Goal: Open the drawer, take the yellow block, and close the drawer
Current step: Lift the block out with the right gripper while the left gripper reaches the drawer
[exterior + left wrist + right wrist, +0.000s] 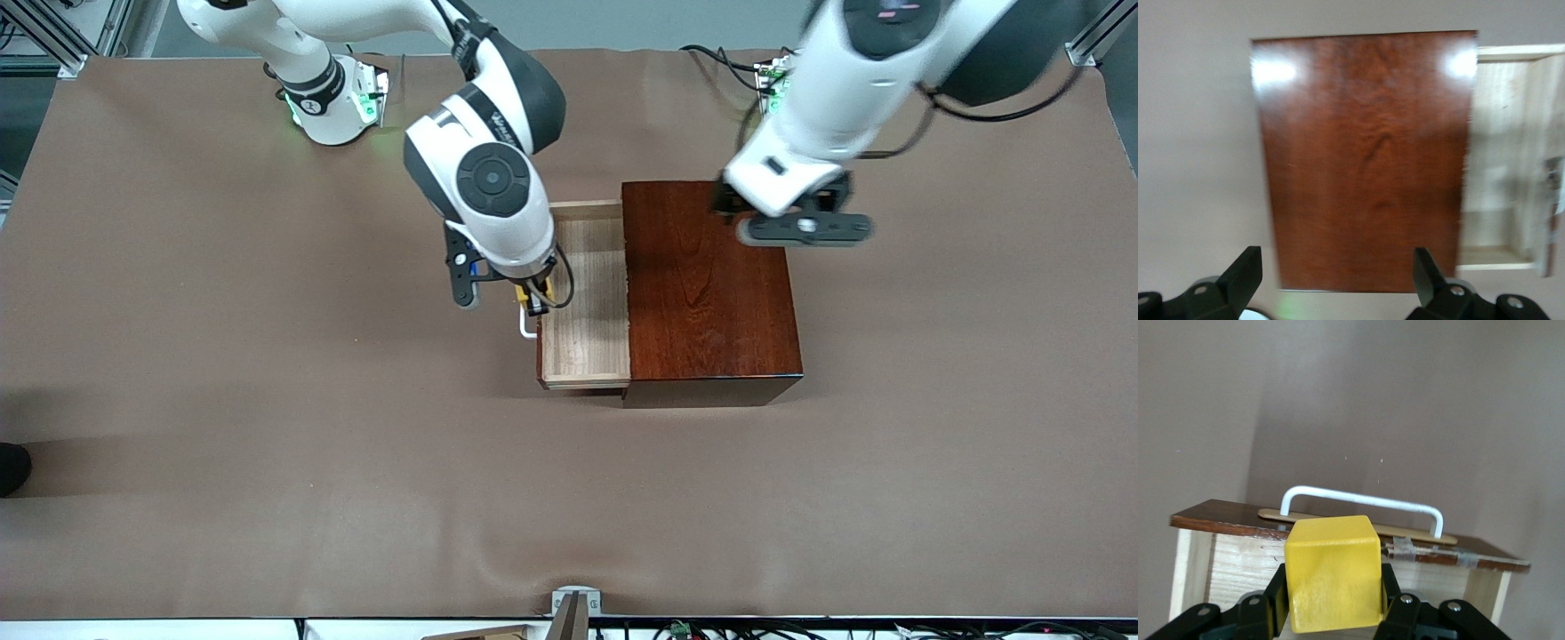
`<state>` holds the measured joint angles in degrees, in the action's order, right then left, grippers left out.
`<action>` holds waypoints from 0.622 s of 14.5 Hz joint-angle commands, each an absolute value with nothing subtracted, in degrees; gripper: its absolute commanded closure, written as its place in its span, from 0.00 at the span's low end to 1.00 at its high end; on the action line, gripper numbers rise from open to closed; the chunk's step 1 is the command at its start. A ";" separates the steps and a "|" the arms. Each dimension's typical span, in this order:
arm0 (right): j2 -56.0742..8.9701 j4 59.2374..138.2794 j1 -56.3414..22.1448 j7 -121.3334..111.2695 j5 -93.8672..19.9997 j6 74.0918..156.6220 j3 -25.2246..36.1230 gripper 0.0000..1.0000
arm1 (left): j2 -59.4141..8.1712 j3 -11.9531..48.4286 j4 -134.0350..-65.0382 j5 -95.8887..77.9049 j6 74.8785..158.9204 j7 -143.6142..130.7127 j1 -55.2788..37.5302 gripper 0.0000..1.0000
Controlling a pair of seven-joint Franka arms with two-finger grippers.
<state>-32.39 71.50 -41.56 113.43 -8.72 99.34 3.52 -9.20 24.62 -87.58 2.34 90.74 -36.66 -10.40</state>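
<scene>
Holding the yellow block (1332,572) tight, the right gripper (532,300) is hanging over the open drawer (587,293), hiding most of the block from the front. The left gripper (1338,280) is hovering wide open over the dark box (707,284).

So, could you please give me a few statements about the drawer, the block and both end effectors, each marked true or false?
1. The drawer is pulled out of the dark wooden box. True.
2. The yellow block lies loose on the drawer floor. False: the right end effector is shut on it, over the drawer's front edge.
3. The left end effector is open, over the wooden box. True.
4. The left end effector grips the white handle. False: nothing touches the handle.
5. The drawer's open end faces the left arm's end of the table. False: it faces the right arm's end.
</scene>
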 commanded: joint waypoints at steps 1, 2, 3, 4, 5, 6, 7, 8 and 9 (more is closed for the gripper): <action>-30.85 72.51 -40.34 105.93 -9.14 98.00 3.08 1.00 | -16.33 24.70 -79.82 2.11 91.57 -48.13 -15.19 0.00; -30.94 73.21 -40.17 104.26 -8.71 98.35 3.16 1.00 | -17.39 24.78 -79.54 2.28 93.58 -50.69 -16.42 0.00; -31.02 73.73 -39.56 101.98 -8.44 98.61 3.16 1.00 | -18.27 24.79 -79.54 2.29 96.21 -54.02 -17.22 0.00; -31.11 74.00 -38.51 99.08 -8.52 98.61 3.16 1.00 | -19.15 24.79 -79.54 2.20 98.59 -58.14 -18.36 0.00; -31.11 74.53 -37.89 96.36 -8.53 98.79 3.16 1.00 | -20.12 24.79 -79.45 2.20 101.14 -62.10 -19.67 0.00; -31.11 75.14 -37.62 92.93 -8.44 98.88 3.25 1.00 | -21.00 24.79 -79.45 2.20 103.69 -65.18 -20.82 0.00; -31.03 75.49 -36.75 89.33 -8.35 98.70 3.25 1.00 | -21.88 24.52 -79.45 2.28 105.80 -68.35 -22.22 0.00; -30.68 76.37 -35.35 85.73 -8.35 98.70 3.16 1.00 | -22.75 24.35 -79.45 2.37 107.47 -70.99 -23.28 0.00; -30.50 76.90 -34.46 82.74 -8.35 98.53 3.16 1.00 | -23.55 24.26 -79.45 2.37 109.14 -72.84 -24.07 0.00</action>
<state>-31.96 74.85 -36.84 88.60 -8.63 98.42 3.94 -21.52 24.69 -81.39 2.34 107.12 -68.67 -22.25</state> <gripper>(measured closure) 0.441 0.000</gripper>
